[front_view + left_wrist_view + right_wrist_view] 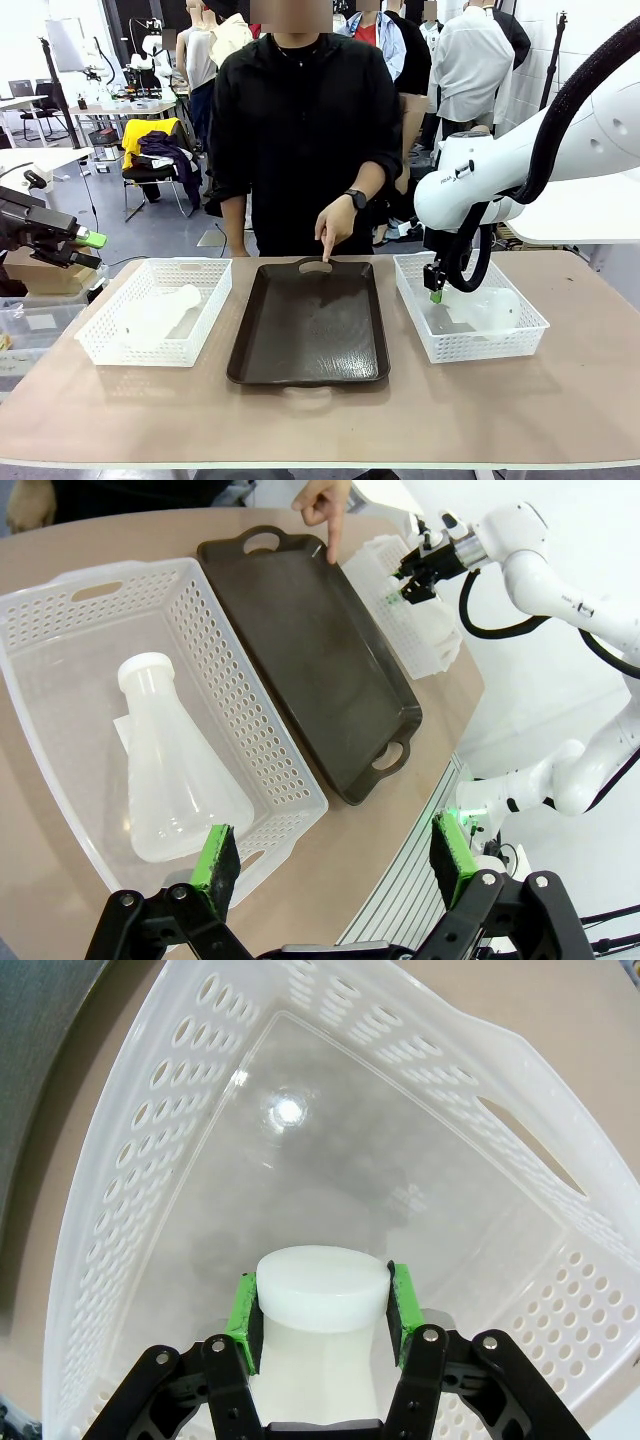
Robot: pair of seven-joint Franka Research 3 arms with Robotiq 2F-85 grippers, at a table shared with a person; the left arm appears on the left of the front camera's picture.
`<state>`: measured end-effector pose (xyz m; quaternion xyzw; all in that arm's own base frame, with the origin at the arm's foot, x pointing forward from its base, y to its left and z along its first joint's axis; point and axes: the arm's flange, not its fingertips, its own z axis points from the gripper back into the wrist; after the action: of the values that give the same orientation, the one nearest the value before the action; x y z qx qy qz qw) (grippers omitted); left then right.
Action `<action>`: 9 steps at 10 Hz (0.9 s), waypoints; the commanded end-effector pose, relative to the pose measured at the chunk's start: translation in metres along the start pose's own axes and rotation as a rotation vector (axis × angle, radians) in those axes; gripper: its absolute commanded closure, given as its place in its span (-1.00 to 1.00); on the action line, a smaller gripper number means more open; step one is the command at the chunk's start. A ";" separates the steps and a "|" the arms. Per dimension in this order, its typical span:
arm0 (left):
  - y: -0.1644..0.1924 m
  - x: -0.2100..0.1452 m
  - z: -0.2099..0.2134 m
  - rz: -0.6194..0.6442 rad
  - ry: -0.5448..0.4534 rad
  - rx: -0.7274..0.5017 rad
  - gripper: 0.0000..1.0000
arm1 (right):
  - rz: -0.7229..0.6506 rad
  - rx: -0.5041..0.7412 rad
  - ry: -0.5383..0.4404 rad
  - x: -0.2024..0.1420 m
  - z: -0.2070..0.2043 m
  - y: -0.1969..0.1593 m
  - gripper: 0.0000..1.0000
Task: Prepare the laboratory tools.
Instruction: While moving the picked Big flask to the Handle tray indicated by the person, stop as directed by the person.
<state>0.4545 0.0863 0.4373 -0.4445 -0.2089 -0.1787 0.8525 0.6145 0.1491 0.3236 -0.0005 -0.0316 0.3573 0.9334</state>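
Note:
One translucent white flask [175, 770] lies on its side in the left lattice basket [205, 300], and shows as a pale shape [160, 315] in the front view. My left gripper [333, 870] hangs open beyond the table's left edge [85, 240], above and short of that basket, holding nothing. The second flask [495, 308] lies in the right basket [470, 345]. My right gripper [436, 290] reaches down into that basket. In the right wrist view its green pads [242, 1310] press both sides of the flask's neck under the capped mouth [322, 1280]. The flask's body is hidden there.
A dark rectangular tray [310, 330] lies between the two baskets. A person stands at the far side, one hand [330, 228] pointing a finger down at the tray's far handle. Bare tabletop runs along the near edge.

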 end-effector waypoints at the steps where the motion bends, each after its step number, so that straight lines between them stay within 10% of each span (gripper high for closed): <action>1: -0.001 0.000 0.002 -0.003 0.002 0.002 -1.00 | -0.001 -0.001 -0.002 0.001 -0.001 -0.001 1.00; 9: -0.001 0.000 0.002 -0.003 0.002 0.002 -1.00 | -0.010 -0.085 -0.036 -0.032 0.052 -0.010 1.00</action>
<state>0.4545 0.0864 0.4373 -0.4445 -0.2088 -0.1787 0.8526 0.6101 0.1341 0.3580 -0.0127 -0.0538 0.3498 0.9352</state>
